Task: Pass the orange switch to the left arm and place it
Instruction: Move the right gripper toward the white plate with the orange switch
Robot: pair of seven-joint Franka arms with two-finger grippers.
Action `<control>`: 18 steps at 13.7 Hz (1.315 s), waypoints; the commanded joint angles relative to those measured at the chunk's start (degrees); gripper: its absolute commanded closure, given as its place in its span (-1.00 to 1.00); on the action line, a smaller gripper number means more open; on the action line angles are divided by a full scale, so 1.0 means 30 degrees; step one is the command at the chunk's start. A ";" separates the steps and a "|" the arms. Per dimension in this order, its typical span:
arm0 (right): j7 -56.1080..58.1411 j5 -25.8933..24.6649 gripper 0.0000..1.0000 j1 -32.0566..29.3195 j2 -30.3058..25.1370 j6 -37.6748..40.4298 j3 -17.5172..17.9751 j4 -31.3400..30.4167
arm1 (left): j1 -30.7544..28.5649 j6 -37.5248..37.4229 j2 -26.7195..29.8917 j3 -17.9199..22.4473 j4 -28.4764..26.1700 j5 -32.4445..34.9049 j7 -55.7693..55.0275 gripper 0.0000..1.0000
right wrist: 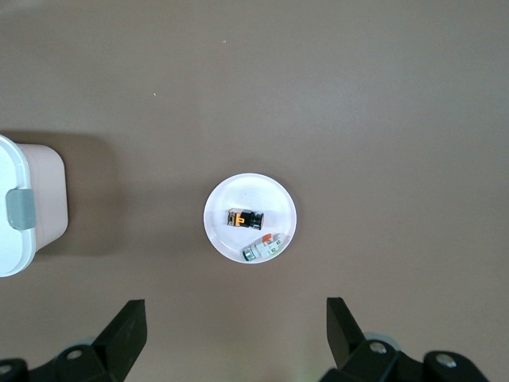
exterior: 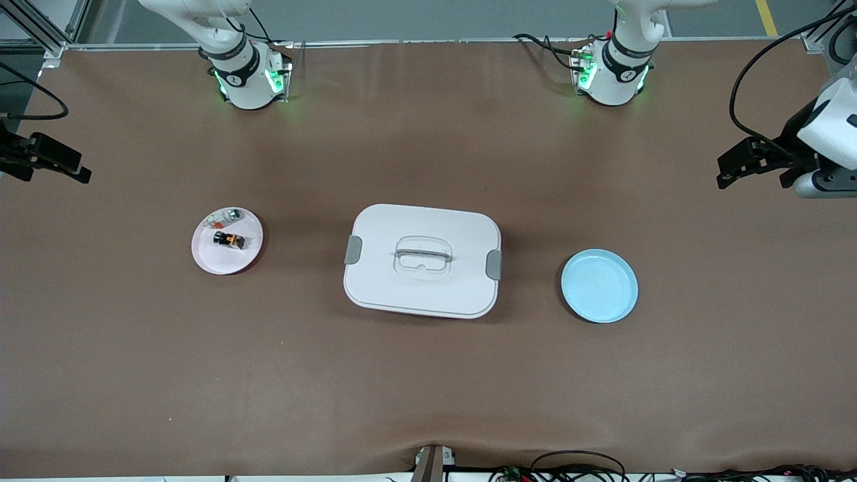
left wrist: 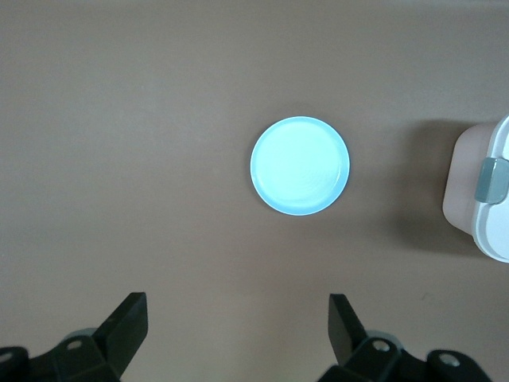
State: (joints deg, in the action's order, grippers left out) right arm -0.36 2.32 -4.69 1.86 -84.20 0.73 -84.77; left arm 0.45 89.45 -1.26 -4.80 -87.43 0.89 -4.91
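You have the white box (exterior: 422,261) standing mid-counter, squarely between the pink plate (exterior: 209,260) and the blue plate (exterior: 599,286). Bare counter (exterior: 428,375) lies all around it.

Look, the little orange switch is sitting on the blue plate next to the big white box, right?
Not quite. The orange switch sits on the pink plate, as the front view shows. The blue plate beside the box holds nothing.

The front view looks down from high across the table, facing both arm bases. Each wrist view looks straight down from well above the table, past its own spread jaws. Out ahead of the left jaws lies the blue plate (left wrist: 300,165); ahead of the right jaws, the pink plate (right wrist: 250,217). All three views share the box (exterior: 422,260).
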 commanded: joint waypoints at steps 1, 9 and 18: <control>0.0121 0.0046 -1.00 -0.0455 0.0900 -0.0114 0.0109 -0.0103 | -0.0090 -0.0255 0.0040 -0.0041 0.0257 -0.0326 0.0346 -1.00; 0.0034 -0.0216 -1.00 -0.0428 0.2983 -0.0262 0.0109 -0.0627 | -0.0091 -0.0255 0.0011 -0.0041 0.0257 -0.0326 0.0346 -1.00; -0.3570 -0.2003 -1.00 0.1829 0.0056 -0.7871 0.0197 -1.0289 | -0.0091 -0.0255 0.0040 -0.0041 0.0257 -0.0355 0.0346 -1.00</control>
State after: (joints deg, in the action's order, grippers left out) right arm -9.73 -2.46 0.90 6.71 -103.37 1.46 -107.94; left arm 0.45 89.45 -1.27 -4.81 -87.34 0.89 -4.90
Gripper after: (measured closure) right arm 0.000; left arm 0.000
